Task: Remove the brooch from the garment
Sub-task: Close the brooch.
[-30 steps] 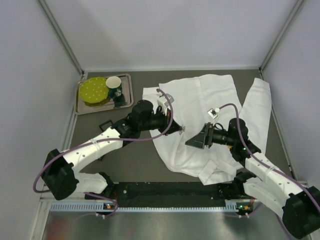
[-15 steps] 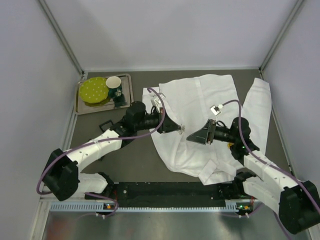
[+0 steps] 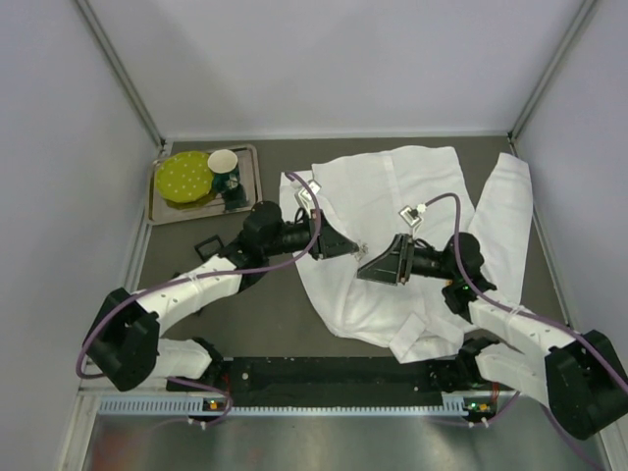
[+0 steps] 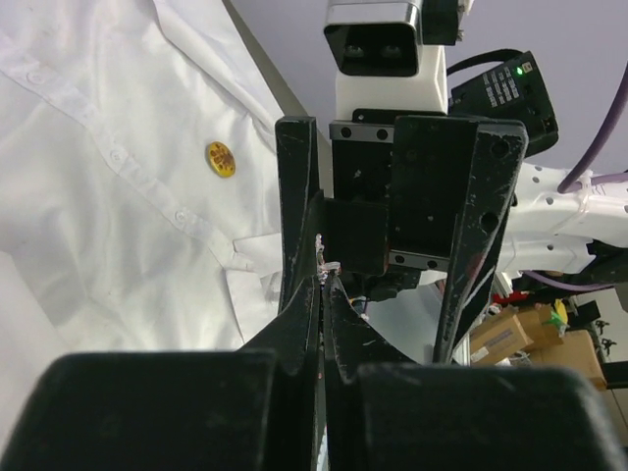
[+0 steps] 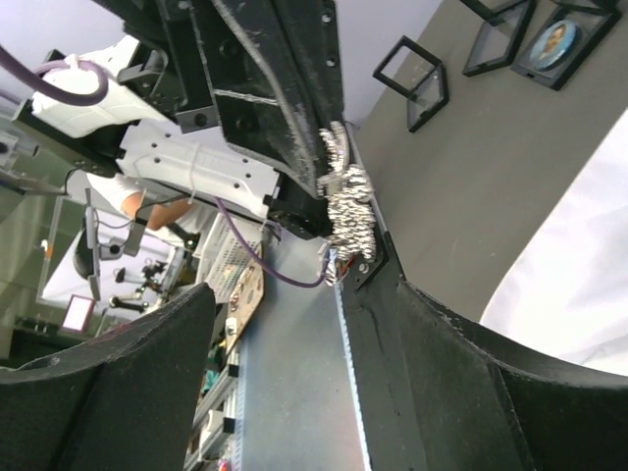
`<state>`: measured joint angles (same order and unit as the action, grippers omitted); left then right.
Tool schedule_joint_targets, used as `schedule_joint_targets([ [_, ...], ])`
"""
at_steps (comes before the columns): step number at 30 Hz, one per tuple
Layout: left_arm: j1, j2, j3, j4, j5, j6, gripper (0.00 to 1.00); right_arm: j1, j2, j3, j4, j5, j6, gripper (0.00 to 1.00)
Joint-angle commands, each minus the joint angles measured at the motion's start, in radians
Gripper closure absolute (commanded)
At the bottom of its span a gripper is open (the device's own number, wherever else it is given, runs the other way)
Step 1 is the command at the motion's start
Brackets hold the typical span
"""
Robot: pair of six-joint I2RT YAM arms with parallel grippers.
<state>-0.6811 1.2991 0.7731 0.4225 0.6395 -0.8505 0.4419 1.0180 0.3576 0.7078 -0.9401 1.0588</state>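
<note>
1. The dark grey table (image 3: 257, 316) carries everything.
2. The garment (image 3: 392, 196), a white button-front shirt, lies creased and spread across the table's right half. One sleeve runs down the right-hand edge.
3. The left arm (image 3: 196, 289) reaches in from the near left, and the right arm (image 3: 520, 329) from the near right. The two meet over the shirt's left part.
4. A metal tray (image 3: 153, 214) sits in the far left corner, apart from the shirt. It holds a yellow-green plate (image 3: 184, 177) and a pale cup (image 3: 223, 165).
5. The right gripper (image 3: 376, 263) faces the left one with its fingers spread wide and nothing between them. In the left wrist view they stand on either side of the left fingertips.
6. The left gripper (image 3: 350, 249) is pinched fully closed on the brooch.
7. The brooch (image 5: 345, 201) is a small cluster of sparkling stones (it looks silver-white). It is clamped at the very tips of the left fingers and sits between the two grippers above the shirt. In the right wrist view, bare table and the left arm lie behind it. No cloth clings to it.
8. A round yellow badge (image 4: 220, 158) sits on the shirt front beside the button strip, well apart from both grippers.
</note>
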Motion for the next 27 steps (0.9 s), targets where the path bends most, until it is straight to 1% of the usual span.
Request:
schedule_joint_targets([
  [1,0.008,0.0,-0.012,0.091,0.002,-0.016,1.0,0.03,-0.002,-0.002,0.179,0.01,0.064,0.27],
  [7,0.009,0.019,-0.006,0.09,-0.008,-0.009,1.0,0.075,-0.006,0.015,0.234,0.038,0.125,0.29],
  [14,0.011,0.006,-0.015,0.073,-0.017,0.008,1.0,0.077,-0.048,0.029,0.179,0.057,0.129,0.3],
  [17,0.011,0.002,-0.021,0.074,-0.018,0.005,1.0,0.075,-0.064,0.037,0.127,0.078,0.112,0.29],
  [21,0.009,-0.003,-0.024,0.078,-0.009,0.001,1.0,0.075,-0.05,0.043,0.157,0.086,0.13,0.29],
  [27,0.011,-0.012,-0.031,0.087,0.005,-0.002,1.0,0.075,-0.045,0.053,0.133,0.095,0.115,0.28],
])
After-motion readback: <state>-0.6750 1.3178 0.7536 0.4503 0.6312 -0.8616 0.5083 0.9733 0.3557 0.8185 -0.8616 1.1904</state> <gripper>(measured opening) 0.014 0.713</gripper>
